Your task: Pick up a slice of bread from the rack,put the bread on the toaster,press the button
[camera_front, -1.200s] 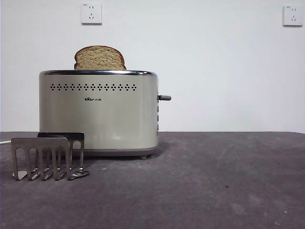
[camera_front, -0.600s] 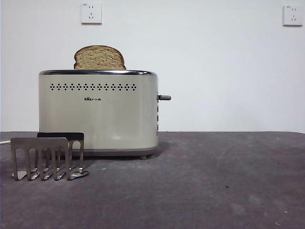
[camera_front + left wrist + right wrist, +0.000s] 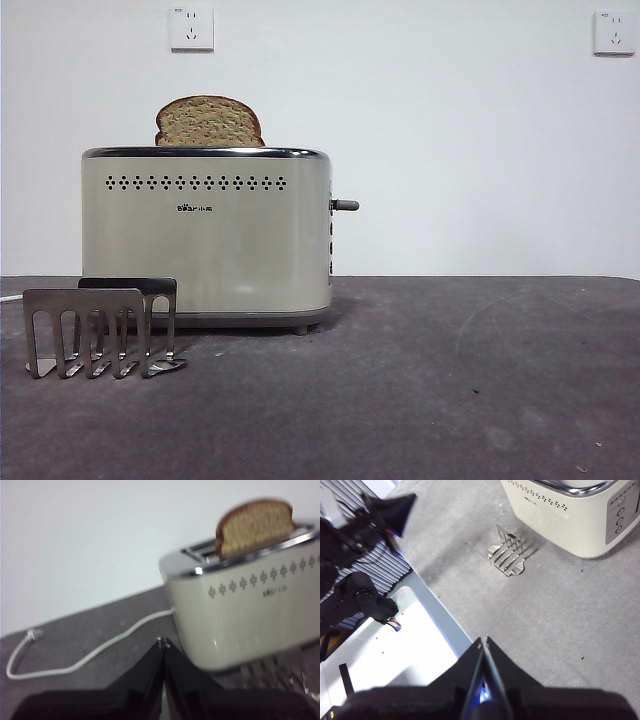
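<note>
While both arms are clear of the front view, the scene reads as follows.

Slice of bread: the slice of bread (image 3: 209, 121) stands upright in a top slot of the toaster (image 3: 206, 235), upper left of the front frame, its domed crust well above the chrome rim; the left wrist view shows it (image 3: 255, 526) seated in a slot, not yet lowered.

Rack: the rack (image 3: 98, 327) sits on the table (image 3: 450, 380) at lower left of the front frame, just before the toaster's front face, with no bread in any slot.

Lever: the grey side lever (image 3: 345, 205) projects from the toaster's right end at mid-height of the frame, apparently in its raised position.

Left tool: the left tool (image 3: 163, 642) has its jaws closed together on nothing, near the toaster's end where a white cord (image 3: 90, 655) trails across the table.

Right tool: the right tool (image 3: 483, 641) is likewise closed and empty, well apart from the toaster, over the table's edge.

Progress: judged from this layout, picking and placing are done; pressing the lever or button remains.
</note>
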You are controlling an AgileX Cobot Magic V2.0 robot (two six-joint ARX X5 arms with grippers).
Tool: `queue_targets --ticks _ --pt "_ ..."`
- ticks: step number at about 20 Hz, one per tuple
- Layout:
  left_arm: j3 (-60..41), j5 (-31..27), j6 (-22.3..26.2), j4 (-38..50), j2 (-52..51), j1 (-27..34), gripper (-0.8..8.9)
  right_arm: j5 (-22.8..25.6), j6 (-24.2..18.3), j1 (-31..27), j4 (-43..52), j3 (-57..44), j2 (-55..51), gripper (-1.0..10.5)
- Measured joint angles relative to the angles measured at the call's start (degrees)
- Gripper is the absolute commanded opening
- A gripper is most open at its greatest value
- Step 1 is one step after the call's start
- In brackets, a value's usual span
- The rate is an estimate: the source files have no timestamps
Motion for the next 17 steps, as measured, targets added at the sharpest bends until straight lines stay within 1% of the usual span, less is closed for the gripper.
queue_targets --ticks 5,9,12,14,17 --pt "-4.5 0.0 -0.4 -0.3 -2.8 0.0 -0.04 0.0 0.0 0.0 0.0 0.0 0.0 0.0" --pt "-4.9 0.0 -1.3 -6.5 -5.9 0.0 -0.04 0.0 0.0 0.0 0.0 0.0 0.0 0.0" --pt "-4.9 0.4 -3.8 -11.4 -6.9 0.0 -0.04 0.0 0.0 0.0 0.0 0.0 0.0 0.0" --pt "-4.9 1.0 -6.5 -11.2 -6.9 0.0 -0.04 0.0 0.0 0.0 0.0 0.0 0.0 0.0" --pt "-4.9 1.1 -8.3 -11.2 -6.9 0.0 -0.04 0.0 0.0 0.0 0.0 0.0 0.0 0.0"
